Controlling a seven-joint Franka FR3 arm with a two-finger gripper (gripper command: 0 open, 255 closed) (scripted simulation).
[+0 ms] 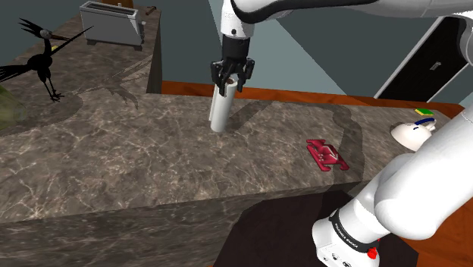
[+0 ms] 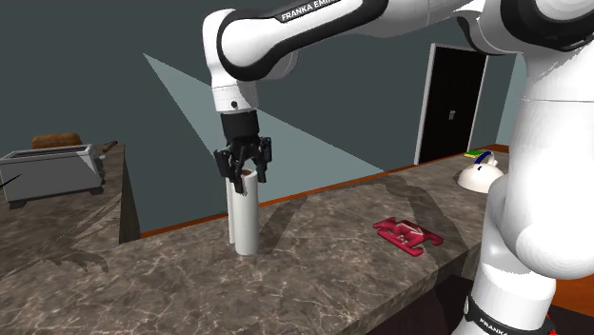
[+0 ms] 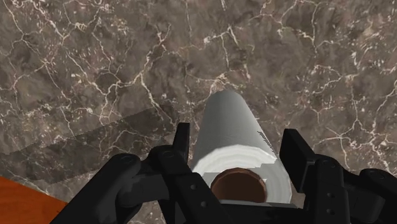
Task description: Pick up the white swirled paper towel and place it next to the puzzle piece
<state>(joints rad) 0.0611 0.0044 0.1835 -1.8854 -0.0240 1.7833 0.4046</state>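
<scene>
shoulder view: gripper (image 1: 230,86) points straight down over the top of the paper towel roll (image 1: 220,112); roll is plain white and stands upright on the brown marbled counter (image 1: 114,167), near the counter's far edge; red puzzle piece (image 1: 327,155) lies flat on the same counter, well apart from the roll, toward the view's right; black bird figure (image 1: 39,61) at the view's left; grey toaster (image 1: 112,24) far back behind it; white domed object (image 1: 411,135) beyond the puzzle piece at far right.

second exterior view: gripper (image 2: 245,177) straddles the top end of the roll (image 2: 245,224); roll base sits on the counter (image 2: 314,276); fingers (image 2: 263,162) stand a bit wider than the roll; puzzle piece (image 2: 407,235) lies to the view's right of the roll, not touching it; toaster (image 2: 52,171) at the view's left; doorway behind shows a black area (image 2: 457,105).

wrist view: looks down along the roll (image 3: 230,121), brown core visible at its top; gripper (image 3: 236,135) centred over it; fingers (image 3: 183,145) spread, one on each side of the roll with a thin gap at each, so not clamped on it; marbled counter (image 3: 95,63) around the roll.
</scene>
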